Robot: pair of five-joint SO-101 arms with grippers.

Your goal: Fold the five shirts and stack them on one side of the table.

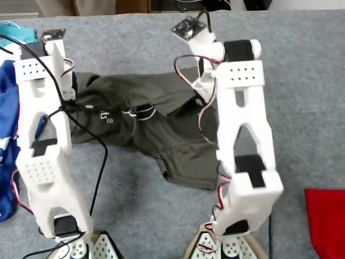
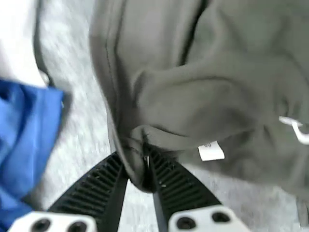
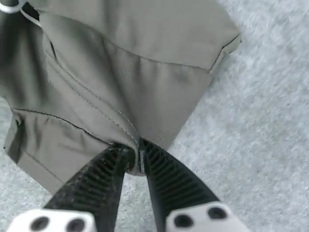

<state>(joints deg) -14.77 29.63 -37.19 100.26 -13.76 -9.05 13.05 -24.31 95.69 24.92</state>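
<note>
While left tool (image 2: 145, 163), right tool (image 3: 138, 151) pinch it, olive shirt (image 1: 161, 116) lies long axis side-to-side.

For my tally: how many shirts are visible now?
5: olive shirt in the middle; blue shirt at the left edge; teal shirt at the far-left corner; white shirt between the teal and the blue; red shirt at the right edge.
</note>
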